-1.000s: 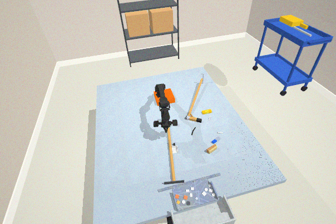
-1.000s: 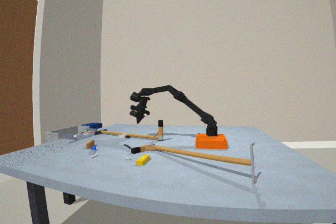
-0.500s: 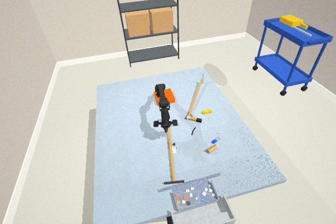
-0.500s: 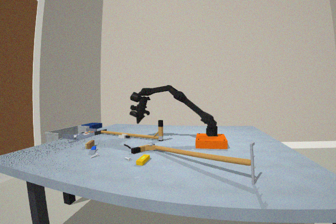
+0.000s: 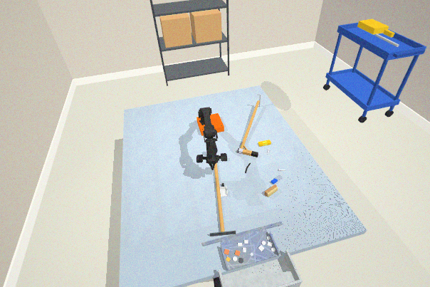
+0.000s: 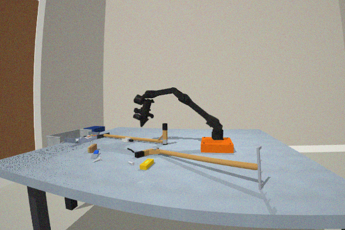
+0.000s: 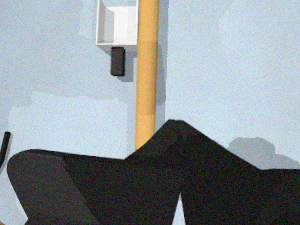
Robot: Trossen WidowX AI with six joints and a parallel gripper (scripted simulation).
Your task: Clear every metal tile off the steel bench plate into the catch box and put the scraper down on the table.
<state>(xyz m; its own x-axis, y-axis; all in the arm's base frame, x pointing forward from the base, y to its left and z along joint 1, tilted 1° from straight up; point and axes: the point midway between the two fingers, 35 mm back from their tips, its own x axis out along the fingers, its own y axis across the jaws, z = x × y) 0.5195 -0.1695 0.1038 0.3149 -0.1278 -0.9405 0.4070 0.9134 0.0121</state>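
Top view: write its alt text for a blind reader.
A black robot arm with its gripper shut hangs over a blue table, above the near end of a scraper lying toward a steel plate strewn with small tiles. Beyond the plate sits a grey box.

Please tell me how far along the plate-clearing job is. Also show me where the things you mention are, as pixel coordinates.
Done: no clearing is evident; many small pieces [image 5: 261, 248] [image 6: 91, 136] lie on the bench plate [image 5: 233, 239] [image 6: 73, 140]. In hand: nothing; the gripper [image 5: 212, 167] [image 6: 141, 125] [image 7: 174, 127] is shut above the table, off the scraper [image 5: 219, 202] [image 6: 128, 137] [image 7: 146, 89]. Left: apparently gripping it, sweeping tiles into the catch box [image 5: 294, 266] [image 6: 54, 140], laying it down, releasing.
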